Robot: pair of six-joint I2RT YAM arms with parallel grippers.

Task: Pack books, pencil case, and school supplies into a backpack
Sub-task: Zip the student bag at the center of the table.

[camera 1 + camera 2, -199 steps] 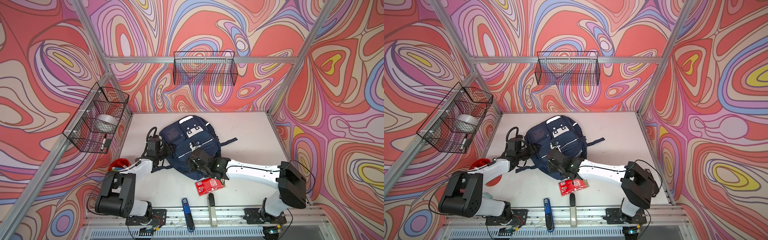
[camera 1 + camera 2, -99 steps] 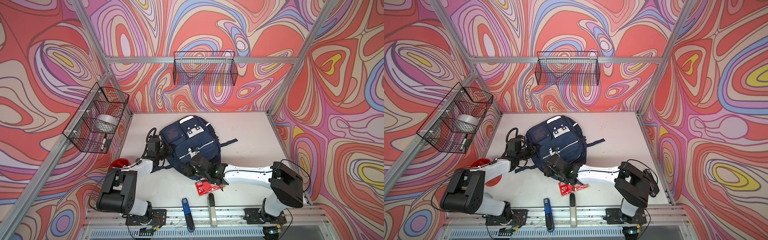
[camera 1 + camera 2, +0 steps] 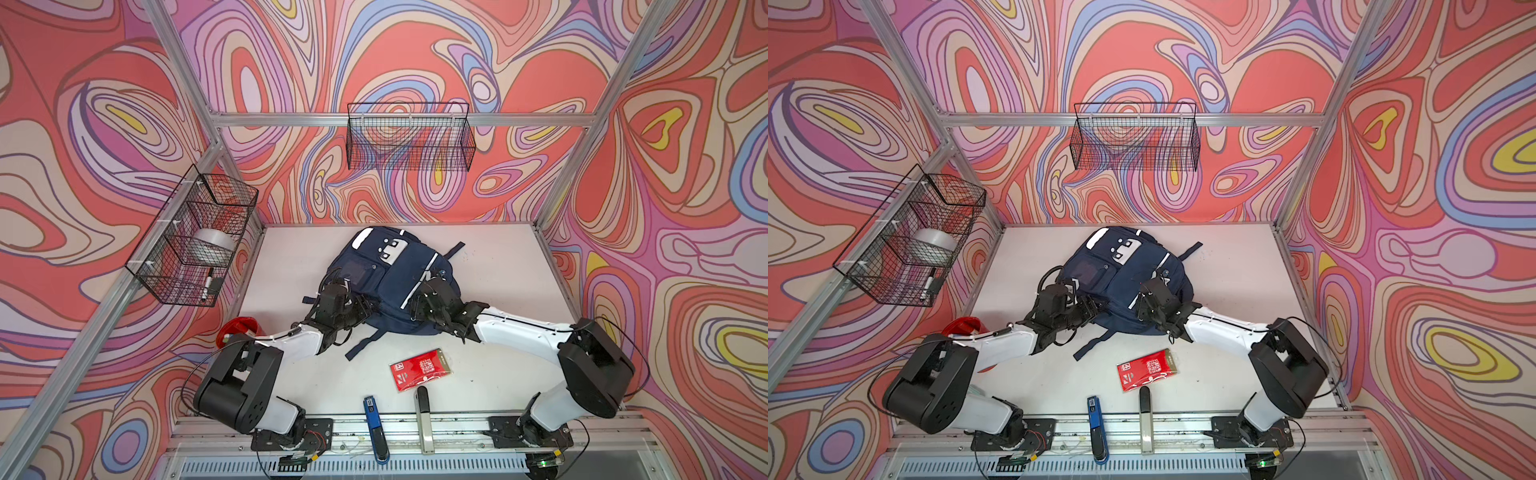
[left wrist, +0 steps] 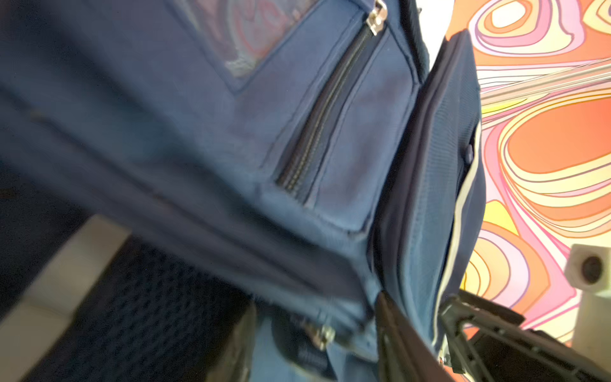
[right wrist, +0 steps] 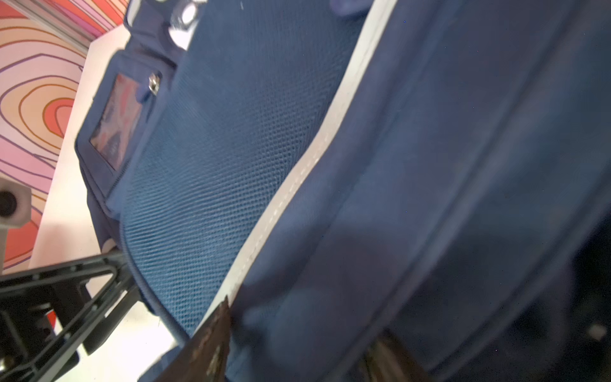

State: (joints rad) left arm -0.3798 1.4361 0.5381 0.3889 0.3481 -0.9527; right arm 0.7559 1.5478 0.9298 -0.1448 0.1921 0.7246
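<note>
The navy backpack (image 3: 386, 274) (image 3: 1113, 270) lies front-up in the middle of the table. My left gripper (image 3: 365, 309) (image 3: 1088, 311) presses on its near left corner. In the left wrist view the left gripper (image 4: 317, 340) is open, with backpack (image 4: 231, 132) fabric and a zip pull between the jaws. My right gripper (image 3: 417, 305) (image 3: 1142, 305) is on the near right side by a white stripe. It is open (image 5: 302, 347) against the backpack (image 5: 396, 165) cloth. A flat red packet (image 3: 419, 370) (image 3: 1148, 370) lies on the table in front. The books and the pencil case are out of view.
A blue stapler (image 3: 374, 424) and a grey and black bar (image 3: 423, 415) lie at the front rail. A red cup (image 3: 239, 328) stands at the left behind my left arm. A loose strap (image 3: 361, 345) trails forward. Wire baskets (image 3: 195, 237) (image 3: 409, 137) hang on the walls.
My right gripper has moved from the backpack's near edge, just above the red packet, up to its right side. The left gripper has shifted a little toward the near left corner.
</note>
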